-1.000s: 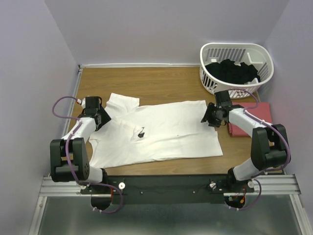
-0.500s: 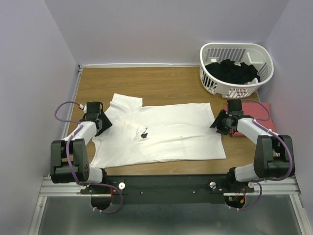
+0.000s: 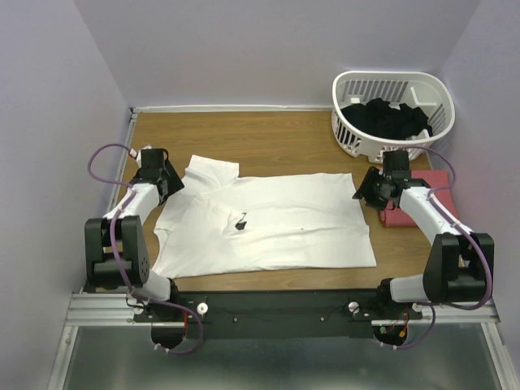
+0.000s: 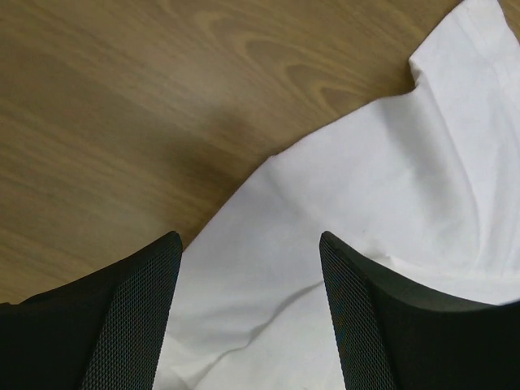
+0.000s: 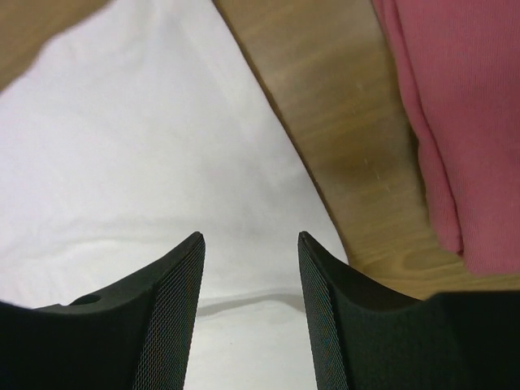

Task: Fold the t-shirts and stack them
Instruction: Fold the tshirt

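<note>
The large white t-shirt lies spread flat across the wooden table, collar end to the left. My left gripper hovers open at the shirt's back-left sleeve; in the left wrist view its jaws stand wide over white cloth with nothing between them. My right gripper is open at the shirt's back-right corner; its jaws are over white cloth, just inside the edge. The salmon-red t-shirt lies folded just right of it and fills the upper right of the right wrist view.
A white slatted basket with dark clothes stands at the back right, close behind the right arm. A small black mark sits on the white shirt's chest. Walls close in left, right and back.
The right gripper drew the shirt's right edge rightward, stretching it flatter, then shifted back. The left gripper moved back along the sleeve and its jaws widened.
</note>
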Controlling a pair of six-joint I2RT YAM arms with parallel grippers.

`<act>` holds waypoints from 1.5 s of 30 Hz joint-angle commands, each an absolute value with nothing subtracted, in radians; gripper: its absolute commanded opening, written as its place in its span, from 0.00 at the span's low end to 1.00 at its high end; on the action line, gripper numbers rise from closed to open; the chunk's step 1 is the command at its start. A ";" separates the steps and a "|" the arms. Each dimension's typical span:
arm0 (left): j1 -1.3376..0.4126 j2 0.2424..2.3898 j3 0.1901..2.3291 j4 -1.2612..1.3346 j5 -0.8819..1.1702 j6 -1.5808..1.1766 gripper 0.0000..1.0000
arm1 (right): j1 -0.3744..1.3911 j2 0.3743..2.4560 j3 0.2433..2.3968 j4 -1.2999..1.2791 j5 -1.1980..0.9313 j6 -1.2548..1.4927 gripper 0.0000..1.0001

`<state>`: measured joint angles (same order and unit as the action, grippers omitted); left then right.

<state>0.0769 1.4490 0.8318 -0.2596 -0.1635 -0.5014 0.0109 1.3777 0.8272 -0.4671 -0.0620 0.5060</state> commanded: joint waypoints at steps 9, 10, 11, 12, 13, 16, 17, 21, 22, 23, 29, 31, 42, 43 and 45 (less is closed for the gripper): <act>0.060 1.752 1.040 -0.258 -0.232 -0.414 0.64 | 0.005 1.385 0.904 -0.495 -0.087 0.456 0.60; 0.057 1.762 1.058 -0.261 -0.230 -0.411 0.62 | 0.003 1.387 0.899 -0.497 -0.087 0.454 0.60; 0.057 1.772 1.069 -0.265 -0.230 -0.410 0.61 | 0.005 1.388 0.899 -0.497 -0.086 0.454 0.60; 0.051 1.779 1.077 -0.279 -0.230 -0.410 0.59 | 0.005 1.388 0.899 -0.497 -0.086 0.454 0.60; 0.046 1.789 1.083 -0.287 -0.238 -0.413 0.57 | 0.005 1.387 0.896 -0.497 -0.083 0.456 0.60; 0.020 1.795 1.068 -0.299 -0.248 -0.422 0.54 | 0.005 1.388 0.896 -0.495 -0.071 0.460 0.60; 0.014 1.798 1.062 -0.301 -0.245 -0.425 0.52 | 0.005 1.390 0.900 -0.495 -0.069 0.463 0.60; 0.015 1.821 1.049 -0.321 -0.253 -0.440 0.47 | 0.005 1.404 0.916 -0.495 -0.074 0.469 0.61; 0.015 1.827 1.046 -0.331 -0.262 -0.448 0.47 | 0.003 1.405 0.926 -0.495 -0.075 0.466 0.61; 0.014 1.825 1.043 -0.333 -0.270 -0.448 0.46 | 0.005 1.405 0.931 -0.495 -0.075 0.463 0.61; 0.014 1.839 1.054 -0.331 -0.311 -0.443 0.42 | 0.005 1.433 0.988 -0.486 -0.078 0.434 0.61; 0.014 1.847 1.055 -0.333 -0.316 -0.440 0.39 | 0.006 1.450 0.997 -0.474 -0.065 0.422 0.61; 0.011 1.838 1.037 -0.301 -0.351 -0.413 0.00 | 0.103 1.601 1.037 -0.296 0.054 0.288 0.56; 0.009 1.836 1.037 -0.302 -0.365 -0.413 0.00 | 0.113 1.612 1.038 -0.276 0.066 0.269 0.56; 0.005 1.833 1.035 -0.304 -0.370 -0.413 0.00 | 0.153 1.647 1.040 -0.210 0.107 0.238 0.56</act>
<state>0.0086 1.8008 1.0657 -0.2615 -0.3077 -0.4309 0.1036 1.5929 1.0161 -0.3420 0.0086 0.3222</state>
